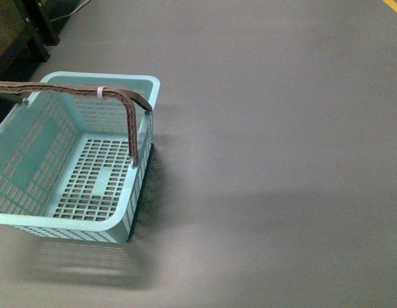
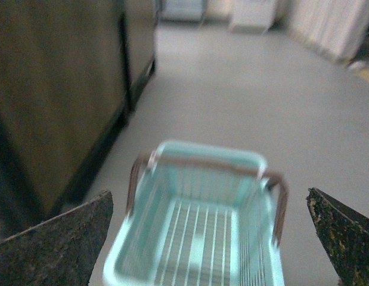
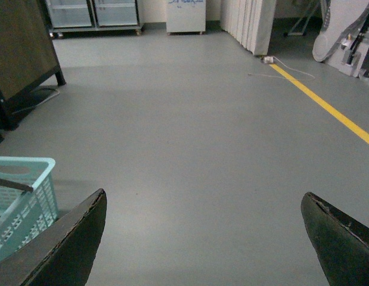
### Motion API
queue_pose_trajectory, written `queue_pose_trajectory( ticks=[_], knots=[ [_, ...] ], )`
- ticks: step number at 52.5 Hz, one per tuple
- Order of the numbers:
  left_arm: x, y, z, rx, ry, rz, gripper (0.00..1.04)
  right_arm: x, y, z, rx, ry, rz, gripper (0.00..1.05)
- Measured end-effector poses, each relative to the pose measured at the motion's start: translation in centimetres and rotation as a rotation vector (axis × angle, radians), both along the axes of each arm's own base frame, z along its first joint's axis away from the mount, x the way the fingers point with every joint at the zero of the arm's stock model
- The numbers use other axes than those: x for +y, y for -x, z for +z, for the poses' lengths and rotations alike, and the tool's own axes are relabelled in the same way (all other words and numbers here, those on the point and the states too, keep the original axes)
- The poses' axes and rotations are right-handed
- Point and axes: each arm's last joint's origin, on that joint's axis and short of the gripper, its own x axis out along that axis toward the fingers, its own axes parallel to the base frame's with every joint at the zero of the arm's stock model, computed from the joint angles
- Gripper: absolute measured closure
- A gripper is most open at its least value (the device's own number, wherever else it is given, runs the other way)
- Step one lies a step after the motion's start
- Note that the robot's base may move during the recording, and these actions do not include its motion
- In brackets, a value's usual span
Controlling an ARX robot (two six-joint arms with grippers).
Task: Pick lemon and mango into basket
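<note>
Holding: nothing; left gripper (image 2: pixel 208 192) and right gripper (image 3: pixel 202 193) fingers spread wide.
Basket (image 1: pixel 31 160): empty, left of frame.
Lemon, mango: unseen; likely smooth, firm, so grip mid-body.

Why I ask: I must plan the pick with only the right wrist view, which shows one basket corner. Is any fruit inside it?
Observer: No. The front view shows the basket empty.
Operator: Is its handle down?
Observer: No, the handle stands raised across the opening.
Operator: And the left gripper?
Observer: The left gripper is open, with the basket ahead of it.
</note>
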Motion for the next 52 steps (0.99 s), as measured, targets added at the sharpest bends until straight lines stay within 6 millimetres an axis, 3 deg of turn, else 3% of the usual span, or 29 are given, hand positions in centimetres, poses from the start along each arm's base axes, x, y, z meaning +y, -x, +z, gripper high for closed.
queue_pose_trajectory(
  ticks=[6,13,22,26,31,34,44,52],
  knots=[
    [-0.1,-1.5,0.1,0.221,0.199,0.146,0.07,0.0,0.0,0.0,0.0,0.0,0.0,0.09],
    [-0.2,-4.5,0.7,0.245,0.463,0.182,0.07,0.0,0.0,0.0,0.0,0.0,0.0,0.09],
    [-0.4,-10.3,0.5,0.254,0.723,0.23,0.07,0.0,0.0,0.0,0.0,0.0,0.0,0.09],
    [-0.7,-13.3,-0.4,0.282,0.812,0.247,0.07,0.0,0.0,0.0,0.0,0.0,0.0,0.09],
    [-2.1,-18.5,-3.1,0.364,0.891,0.253,0.07,0.0,0.0,0.0,0.0,0.0,0.0,0.09],
    [-2.9,-20.5,-4.5,0.405,0.926,0.254,0.07,0.0,0.0,0.0,0.0,0.0,0.0,0.09],
    [-4.4,-25.8,-7.7,0.444,0.993,0.311,0.07,0.0,0.0,0.0,0.0,0.0,0.0,0.09],
    [-4.8,-29.9,-8.6,0.419,1.037,0.34,0.07,0.0,0.0,0.0,0.0,0.0,0.0,0.09]
  ],
)
